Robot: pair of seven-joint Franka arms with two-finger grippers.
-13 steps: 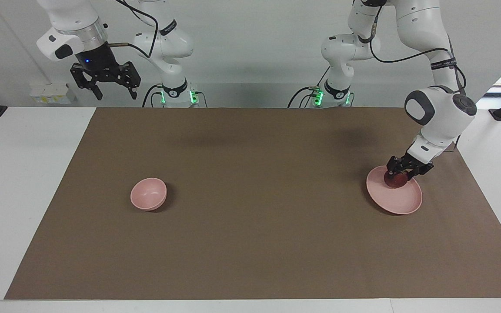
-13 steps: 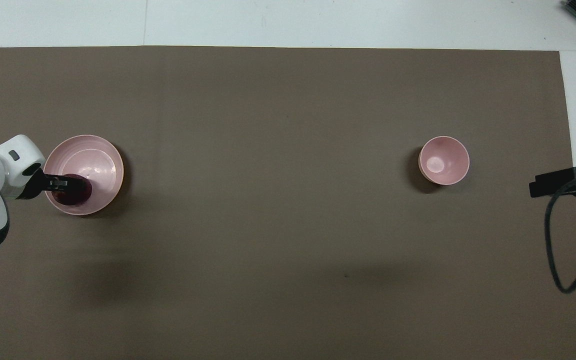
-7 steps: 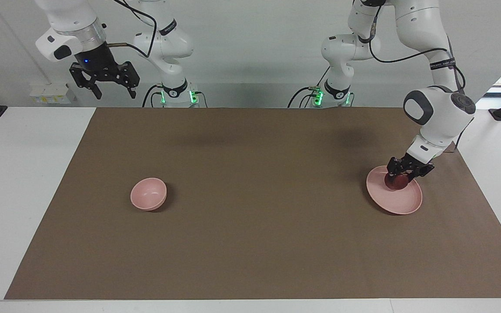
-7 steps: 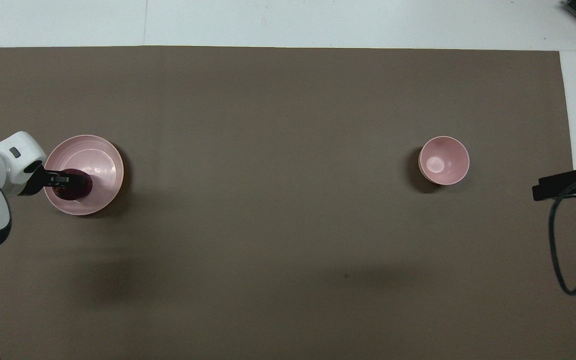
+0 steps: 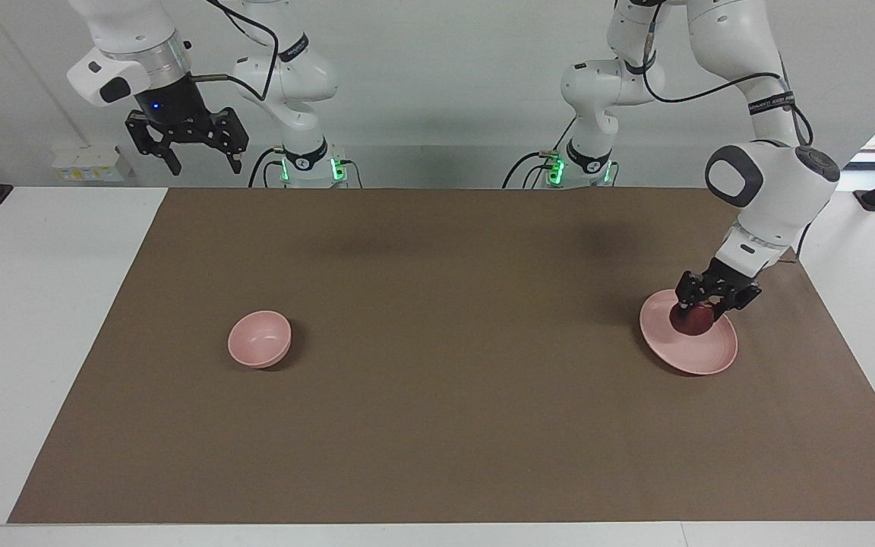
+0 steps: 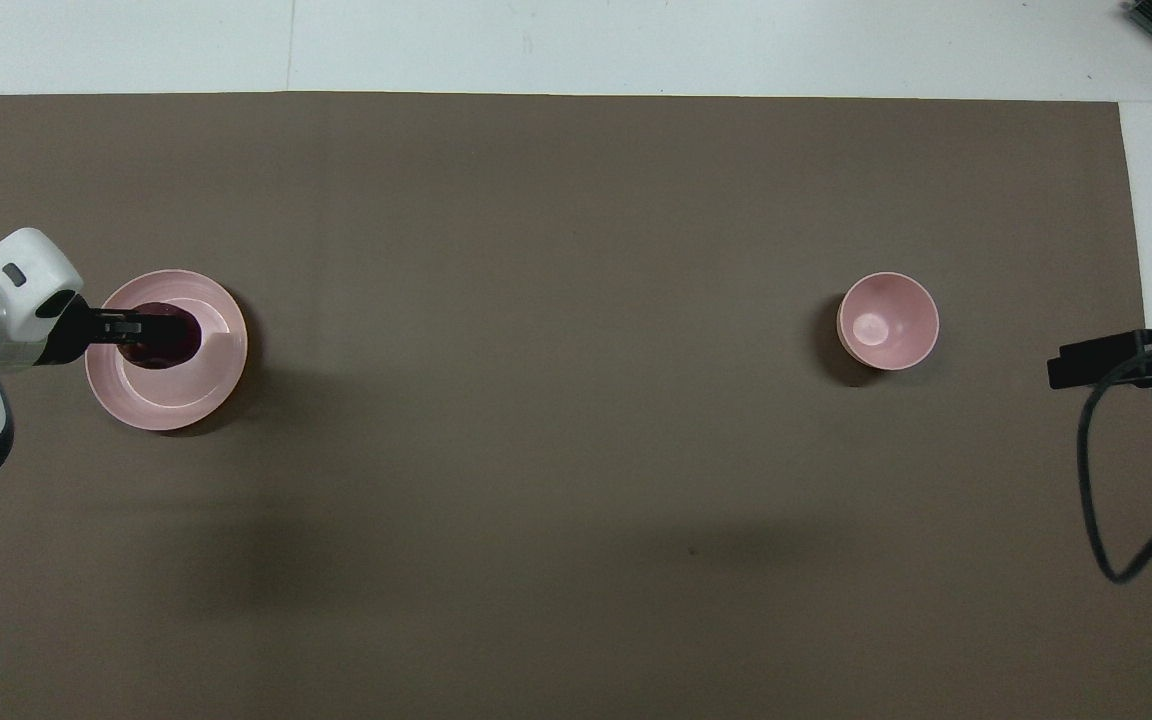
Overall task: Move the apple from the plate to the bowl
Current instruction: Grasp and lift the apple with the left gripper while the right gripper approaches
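The dark red apple [image 5: 693, 320] [image 6: 168, 342] is over the pale pink plate [image 5: 703, 362] [image 6: 171, 408] at the left arm's end of the table. My left gripper [image 5: 699, 306] [image 6: 151, 328] comes down on the apple at a slant and is shut on it. Whether the apple still rests on the plate I cannot tell. The small pink bowl [image 5: 259, 339] [image 6: 887, 321] stands empty toward the right arm's end. My right gripper [image 5: 204, 167] [image 6: 1096, 362] waits open, high up near that arm's base.
A brown mat [image 5: 437, 365] covers the table, with white tabletop around it. A black cable [image 6: 1101, 500] hangs from the right arm beside the mat's edge.
The left gripper has carried the apple from the plate's robot-side rim toward the plate's middle. The right gripper has shifted slightly, still open.
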